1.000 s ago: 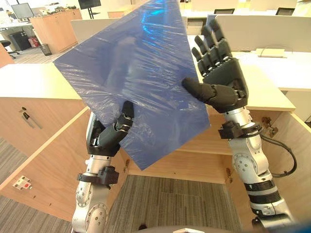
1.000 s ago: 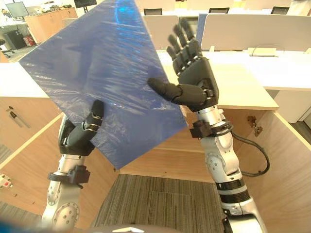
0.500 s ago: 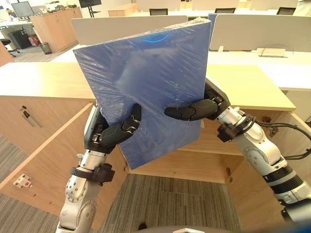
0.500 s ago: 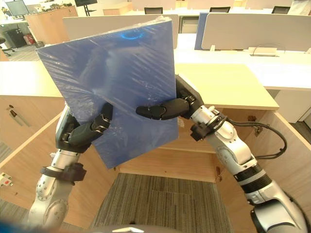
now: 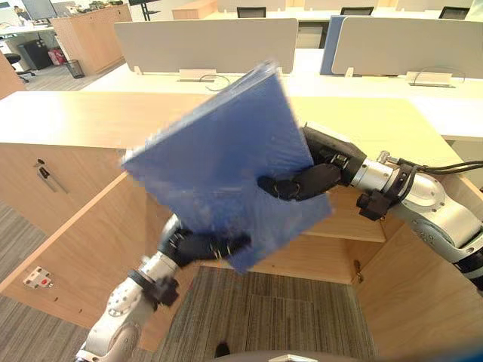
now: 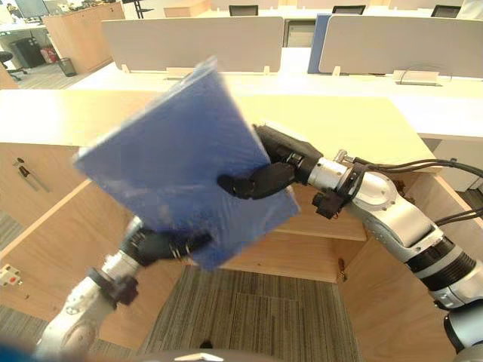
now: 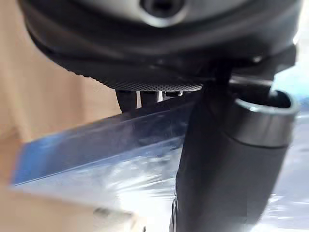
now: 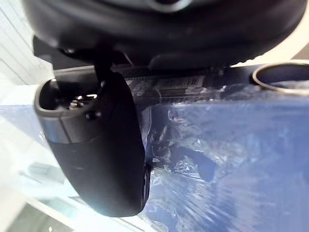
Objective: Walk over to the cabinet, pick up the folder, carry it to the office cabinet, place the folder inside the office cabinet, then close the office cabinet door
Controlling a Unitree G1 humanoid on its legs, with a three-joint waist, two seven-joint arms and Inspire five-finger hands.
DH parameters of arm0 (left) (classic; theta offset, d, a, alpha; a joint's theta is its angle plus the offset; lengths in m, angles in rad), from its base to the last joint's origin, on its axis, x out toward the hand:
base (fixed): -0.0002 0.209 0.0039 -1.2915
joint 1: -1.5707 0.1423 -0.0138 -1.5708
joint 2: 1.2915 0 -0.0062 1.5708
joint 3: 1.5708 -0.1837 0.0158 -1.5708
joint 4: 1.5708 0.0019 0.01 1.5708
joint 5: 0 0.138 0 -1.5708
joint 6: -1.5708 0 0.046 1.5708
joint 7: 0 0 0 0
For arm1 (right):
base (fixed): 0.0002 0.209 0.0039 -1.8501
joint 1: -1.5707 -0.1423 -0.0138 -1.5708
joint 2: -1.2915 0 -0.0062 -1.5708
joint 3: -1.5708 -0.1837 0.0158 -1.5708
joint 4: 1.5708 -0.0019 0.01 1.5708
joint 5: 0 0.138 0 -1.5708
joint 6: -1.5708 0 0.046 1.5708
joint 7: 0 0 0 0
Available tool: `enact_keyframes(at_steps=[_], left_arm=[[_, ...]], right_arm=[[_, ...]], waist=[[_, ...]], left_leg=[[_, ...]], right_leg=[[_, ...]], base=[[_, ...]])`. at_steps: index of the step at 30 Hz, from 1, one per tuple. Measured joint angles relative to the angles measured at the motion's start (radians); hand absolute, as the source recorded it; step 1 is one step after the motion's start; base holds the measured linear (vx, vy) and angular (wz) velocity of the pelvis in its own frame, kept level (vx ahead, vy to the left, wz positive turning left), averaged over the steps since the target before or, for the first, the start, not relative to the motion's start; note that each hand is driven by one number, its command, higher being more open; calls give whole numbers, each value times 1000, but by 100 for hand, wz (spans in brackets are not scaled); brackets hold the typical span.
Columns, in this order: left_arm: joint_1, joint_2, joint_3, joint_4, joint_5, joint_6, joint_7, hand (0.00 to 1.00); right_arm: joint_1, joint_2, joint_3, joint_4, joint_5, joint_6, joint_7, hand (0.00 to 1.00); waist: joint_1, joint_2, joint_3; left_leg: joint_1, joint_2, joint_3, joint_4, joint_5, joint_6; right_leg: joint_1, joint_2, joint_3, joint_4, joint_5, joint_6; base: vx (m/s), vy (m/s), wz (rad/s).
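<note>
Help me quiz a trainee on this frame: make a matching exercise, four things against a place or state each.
1 folder
2 left hand
3 right hand
4 office cabinet

A grips the folder's lower edge
B blue, tilted, held in the air
C wooden, open, shelf inside
D thumb across the folder's front

Pairs: 1-B, 2-A, 3-D, 4-C

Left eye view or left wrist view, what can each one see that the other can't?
Left eye view: the right hand on the folder's face, the open cabinet and desks behind. Left wrist view: the folder's thin edge up close, with fingers behind it. Both: the blue folder pinched by the left hand.
</note>
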State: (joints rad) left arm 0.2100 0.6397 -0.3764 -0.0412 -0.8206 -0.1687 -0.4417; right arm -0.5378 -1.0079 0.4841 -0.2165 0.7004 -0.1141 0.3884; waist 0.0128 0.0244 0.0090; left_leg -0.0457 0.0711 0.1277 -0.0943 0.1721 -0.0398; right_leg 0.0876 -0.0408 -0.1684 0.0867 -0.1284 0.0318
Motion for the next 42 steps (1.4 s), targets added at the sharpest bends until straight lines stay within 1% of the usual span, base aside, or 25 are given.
enact_keyframes(at_steps=[4,6,7,8,10,11,14,16,17,18,21,23,24,27,28,30,34,35,36,37,38,39,40,41,42], left_arm=[[0,0,-128,228,186,124,-70,100],[-1,-14,-121,323,275,133,-78,100],[-5,-39,-106,376,340,132,-67,100],[-23,-117,-56,485,497,124,-30,100],[-39,-193,6,593,582,120,0,100],[-48,-258,69,682,677,110,49,100],[-73,-359,212,931,860,99,157,100],[-77,-382,265,1002,911,99,194,100],[-76,-409,341,1054,940,99,228,100],[-76,-422,363,1057,950,98,240,100],[-81,-464,398,1053,1072,74,293,100],[-82,-491,423,1053,1099,67,323,100],[-81,-510,443,1057,1092,68,339,100],[-82,-518,463,1076,1062,72,371,100],[-88,-523,469,1086,1040,79,394,100],[-108,-530,491,1099,1003,95,410,100],[-121,-529,512,1105,936,114,425,100],[-121,-529,512,1106,909,116,439,100],[-122,-531,512,1108,902,116,446,100],[-127,-537,514,1118,890,117,462,100],[-138,-538,523,1145,878,118,478,100],[-142,-538,530,1156,870,120,484,100],[-144,-536,552,1166,866,125,491,100],[-141,-530,582,1176,857,128,502,100],[-140,-539,608,1188,848,132,512,100]], right_arm=[[-1,121,-1,-74,-50,-16,8,0],[0,173,-1,-91,-112,-33,6,0],[5,195,-1,-99,-157,-39,4,0],[28,226,0,-111,-244,-56,-1,0],[64,248,8,-113,-294,-68,-4,0],[108,274,22,-109,-355,-70,-5,0],[163,310,130,33,-537,-83,-8,0],[163,310,171,107,-613,-83,-8,0],[163,309,211,217,-717,-83,-11,0],[163,308,226,267,-759,-82,-13,0],[163,308,263,481,-943,-65,-20,0],[163,310,262,577,-994,-60,-37,0],[165,331,257,643,-1021,-56,-55,0],[202,427,163,808,-1093,-16,-84,0],[212,481,97,874,-1091,8,-100,0],[214,562,-17,949,-1067,39,-136,0],[215,710,-158,1001,-832,80,-214,0],[214,765,-208,1013,-713,90,-248,0],[212,786,-230,1018,-664,91,-264,0],[213,813,-243,1020,-547,92,-298,0],[213,843,-256,1022,-432,92,-322,0],[213,858,-259,1022,-375,91,-331,0],[213,881,-260,1022,-277,89,-344,0],[217,912,-265,1021,-186,83,-352,0],[229,920,-265,1018,-125,73,-352,0]], waist=[[-18,-1,0],[-18,-1,0],[-18,-1,-1],[-12,-2,-1],[-2,-6,-3],[7,-14,-8],[17,-35,-12],[24,-37,-11],[29,-34,-2],[32,-32,0],[41,-2,21],[34,22,45],[34,29,55],[24,21,78],[22,21,94],[18,28,117],[16,17,151],[16,20,154],[16,24,157],[16,35,165],[16,37,167],[16,35,168],[16,21,169],[11,-1,169],[9,5,162]], left_leg=[[-3,5,7,0,1,-1],[-3,9,9,0,1,-2],[-4,13,9,0,1,-2],[-5,16,9,0,0,-3],[-7,16,9,0,-2,-6],[-8,17,10,0,-2,-6],[-8,21,22,0,0,-4],[-9,24,34,0,0,-4],[-9,25,42,0,-1,-5],[-9,24,43,0,-1,-5],[-2,14,55,0,-5,-4],[8,5,67,1,-14,3],[17,-5,83,1,-24,9],[49,-55,84,6,-49,22],[59,-72,82,6,-58,31],[60,-84,81,6,-60,41],[60,-81,81,6,-73,57],[61,-70,81,6,-81,63],[63,-62,81,6,-85,65],[73,-40,81,6,-94,64],[84,-22,86,6,-103,49],[90,-15,89,6,-109,41],[102,-13,97,6,-118,17],[118,-13,105,6,-127,-4],[124,7,108,6,-134,-19]], right_leg=[[-10,4,9,5,0,0],[-13,6,12,7,0,0],[-14,7,13,8,-1,-1],[-15,7,13,4,0,-2],[-15,8,14,1,0,-3],[-16,8,15,-1,1,-4],[-22,11,29,-3,5,-8],[-29,13,41,-3,9,-9],[-31,13,47,-4,13,-7],[-32,12,48,-4,14,-6],[-34,4,62,-1,18,2],[-40,-7,76,18,8,14],[-63,-20,96,66,-21,25],[-107,-80,109,218,-111,49],[-107,-99,103,241,-125,62],[-107,-122,61,244,-124,67],[-107,-136,-20,242,-108,99],[-117,-130,-25,263,-93,124],[-132,-127,-25,294,-87,135],[-155,-125,-40,312,-105,121],[-177,-126,-50,277,-112,88],[-190,-126,-49,256,-101,75],[-209,-127,-46,208,-62,51],[-226,-128,-36,195,39,37],[-224,-112,-38,195,30,27]], base=[[1,-8,-8],[-21,-13,-6],[-40,-15,-2],[-46,-3,0],[-40,3,0],[0,0,0],[-8,-2,-11],[-11,1,-21],[-19,7,-15],[-23,11,-11],[-32,42,-12],[-29,66,-25],[-12,70,-37],[31,67,-10],[68,66,10],[64,60,7],[55,34,0],[59,29,-7],[58,35,-11],[10,24,-14],[-12,6,-13],[-24,-25,-14],[4,-113,-15],[79,-184,-19],[161,-237,-22]])
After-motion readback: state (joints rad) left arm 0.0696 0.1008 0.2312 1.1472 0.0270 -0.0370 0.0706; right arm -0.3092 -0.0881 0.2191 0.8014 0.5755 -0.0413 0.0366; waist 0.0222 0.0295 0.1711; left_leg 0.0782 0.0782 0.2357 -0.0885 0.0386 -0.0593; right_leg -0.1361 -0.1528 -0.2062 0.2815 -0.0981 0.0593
